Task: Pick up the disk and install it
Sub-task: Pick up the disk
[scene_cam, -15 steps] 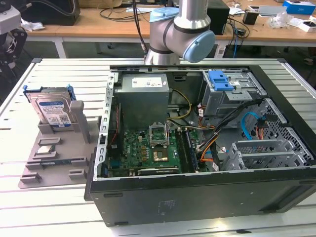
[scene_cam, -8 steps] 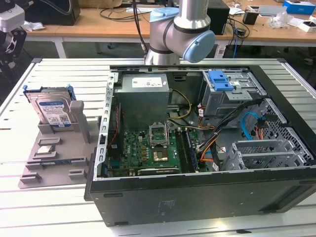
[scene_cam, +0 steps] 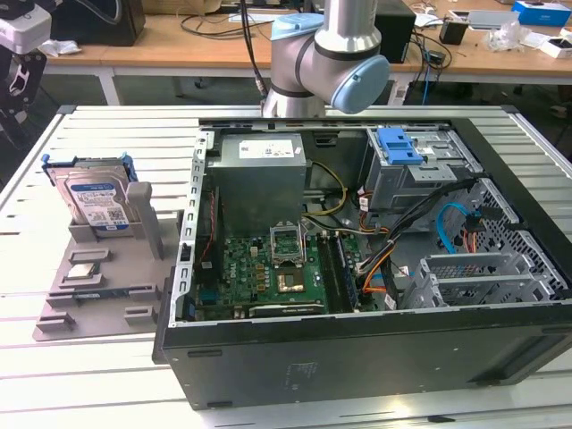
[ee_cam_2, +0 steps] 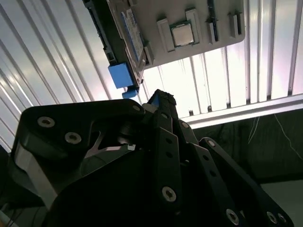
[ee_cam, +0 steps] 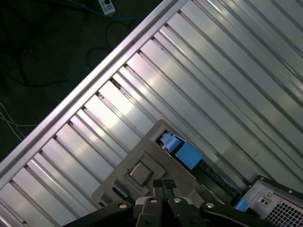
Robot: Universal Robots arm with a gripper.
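Observation:
The disk [scene_cam: 96, 198] is a silver drive with a white-and-blue label in a thin blue rail. It stands tilted on edge in a grey holder [scene_cam: 116, 277] on the table, at the exterior view's left. In the second wrist view I see the disk [ee_cam_2: 129, 33] edge-on, and in the first wrist view its blue rail end [ee_cam: 185, 153] shows. My gripper [scene_cam: 18, 85] hangs in the air high above the table's left part, well apart from the disk. Its black fingertips [ee_cam: 164, 183] are pressed together with nothing between them, and in the second wrist view the gripper [ee_cam_2: 161, 98] looks the same.
An open computer case [scene_cam: 357, 366] lies on the table to the right of the holder, with a motherboard [scene_cam: 268, 268], a grey power-supply box [scene_cam: 259, 165] and a metal drive cage topped by a blue bracket [scene_cam: 399, 145]. A processor chip [scene_cam: 88, 270] lies on the holder. Ribbed aluminium table [scene_cam: 98, 134].

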